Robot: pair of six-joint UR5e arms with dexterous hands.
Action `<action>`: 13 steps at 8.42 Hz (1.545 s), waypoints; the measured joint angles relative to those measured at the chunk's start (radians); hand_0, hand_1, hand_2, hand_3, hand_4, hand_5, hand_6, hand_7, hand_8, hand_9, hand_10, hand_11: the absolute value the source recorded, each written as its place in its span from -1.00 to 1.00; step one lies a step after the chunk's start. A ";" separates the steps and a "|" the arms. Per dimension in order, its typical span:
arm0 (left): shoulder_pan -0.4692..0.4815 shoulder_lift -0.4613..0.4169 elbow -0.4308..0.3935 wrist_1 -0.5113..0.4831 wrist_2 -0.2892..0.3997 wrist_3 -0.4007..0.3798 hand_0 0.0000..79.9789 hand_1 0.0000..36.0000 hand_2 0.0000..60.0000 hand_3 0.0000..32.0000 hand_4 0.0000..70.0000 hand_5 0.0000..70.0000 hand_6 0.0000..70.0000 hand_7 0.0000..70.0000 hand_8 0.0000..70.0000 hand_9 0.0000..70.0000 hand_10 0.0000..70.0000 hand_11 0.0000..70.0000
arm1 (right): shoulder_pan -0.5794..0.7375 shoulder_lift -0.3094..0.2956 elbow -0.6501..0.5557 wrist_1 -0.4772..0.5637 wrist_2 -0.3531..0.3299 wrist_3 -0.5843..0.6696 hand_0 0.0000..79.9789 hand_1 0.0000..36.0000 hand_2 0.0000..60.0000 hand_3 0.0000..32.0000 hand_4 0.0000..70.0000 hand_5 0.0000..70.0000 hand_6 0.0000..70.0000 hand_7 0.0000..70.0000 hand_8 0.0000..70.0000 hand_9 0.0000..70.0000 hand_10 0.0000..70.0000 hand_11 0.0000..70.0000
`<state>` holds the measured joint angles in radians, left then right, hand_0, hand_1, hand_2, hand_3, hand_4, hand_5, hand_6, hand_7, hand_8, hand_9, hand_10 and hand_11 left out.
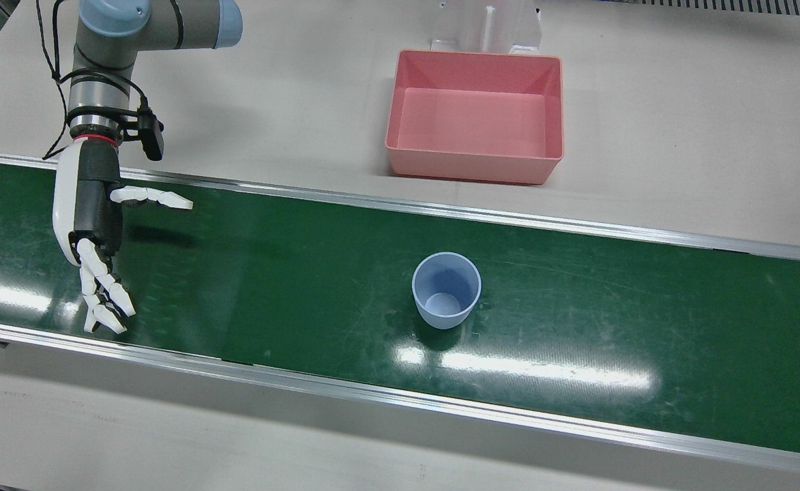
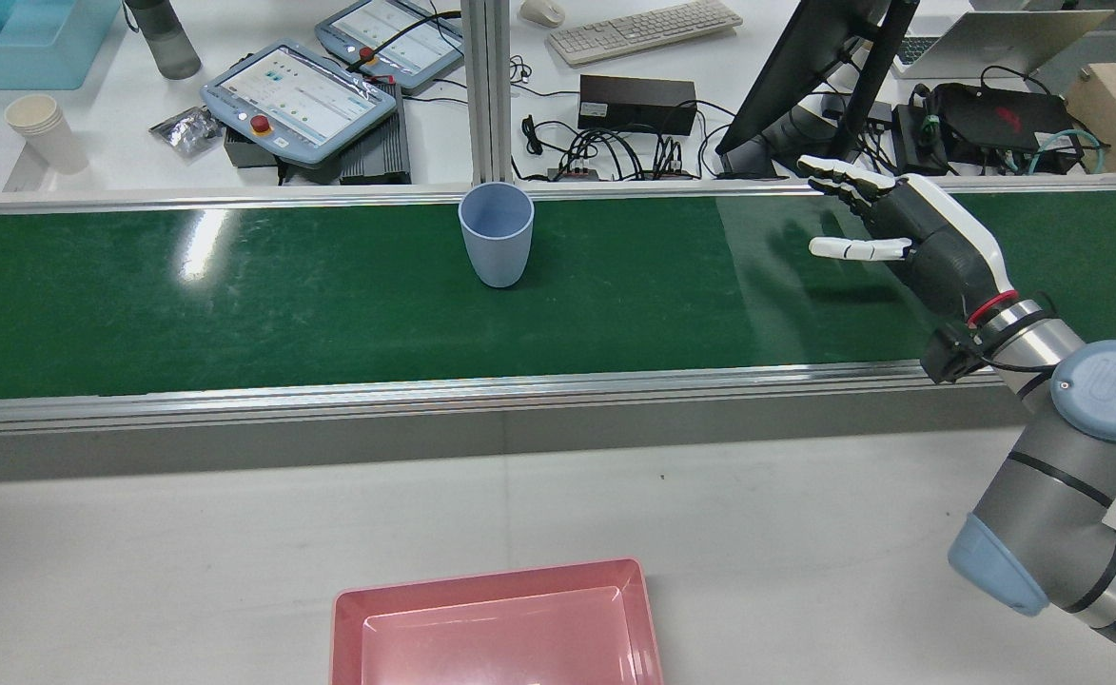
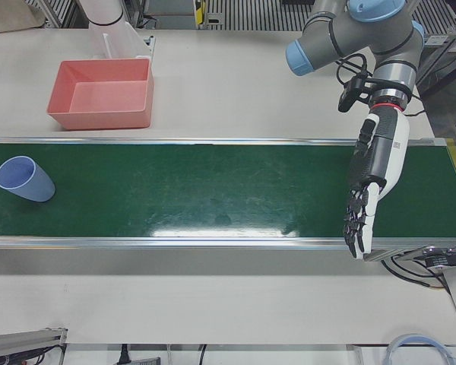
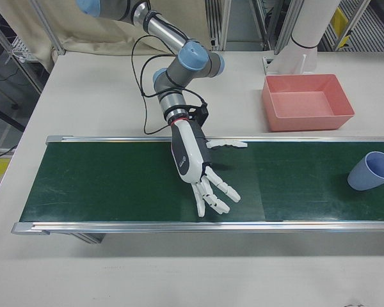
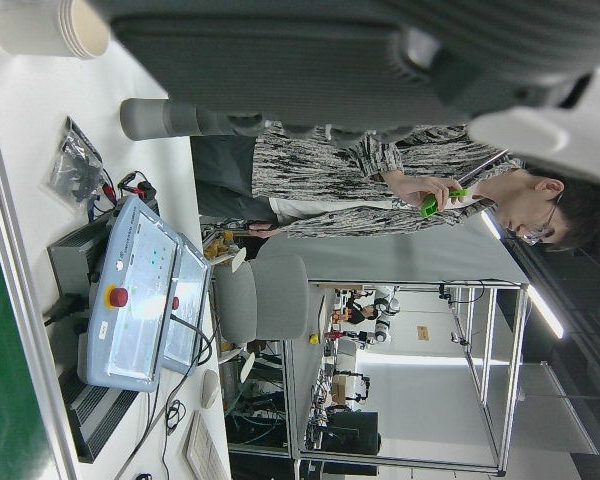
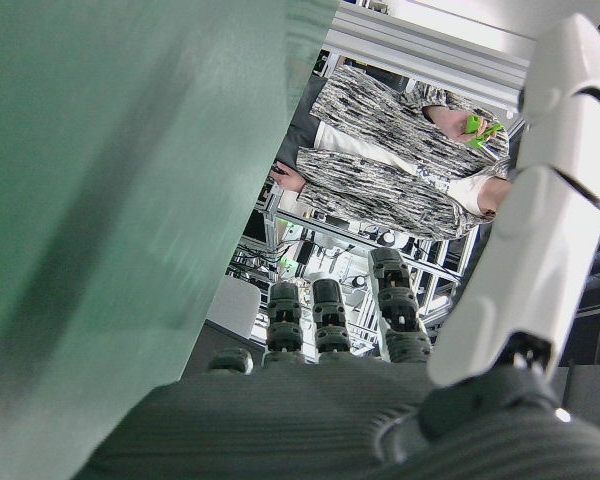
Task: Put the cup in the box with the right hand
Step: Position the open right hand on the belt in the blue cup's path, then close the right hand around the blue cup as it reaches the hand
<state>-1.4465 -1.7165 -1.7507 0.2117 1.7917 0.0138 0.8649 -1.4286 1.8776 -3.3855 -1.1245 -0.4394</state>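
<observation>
The blue cup (image 1: 446, 290) stands upright on the green belt (image 1: 290, 286), untouched, with the pink box (image 1: 471, 169) empty on the table just beyond the belt's rail. Nothing of the task looks done: reach, grasp, lift and placing all remain. The right hand (image 1: 93, 225) hovers over the belt well apart from the cup, fingers spread, holding nothing. The left hand (image 3: 368, 190) hangs open too.

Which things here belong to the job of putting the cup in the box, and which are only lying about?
For the job:
blue cup, upright on the green belt
pink box
right hand, open

Lying about:
teach pendants
keyboard
paper cups
monitor
left hand, idle
</observation>
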 measured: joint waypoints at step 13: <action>0.000 0.000 0.000 0.000 0.000 0.000 -1.00 -1.00 -1.00 -1.00 -1.00 -1.00 -1.00 -1.00 -1.00 -1.00 -1.00 -1.00 | -0.053 0.007 -0.014 -0.002 0.058 -0.031 0.16 -0.16 -0.52 -1.00 -1.00 -0.84 -0.82 -0.23 -0.67 -0.51 -1.00 -0.99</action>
<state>-1.4465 -1.7165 -1.7503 0.2117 1.7917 0.0138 0.8120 -1.4214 1.8638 -3.3870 -1.0665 -0.4700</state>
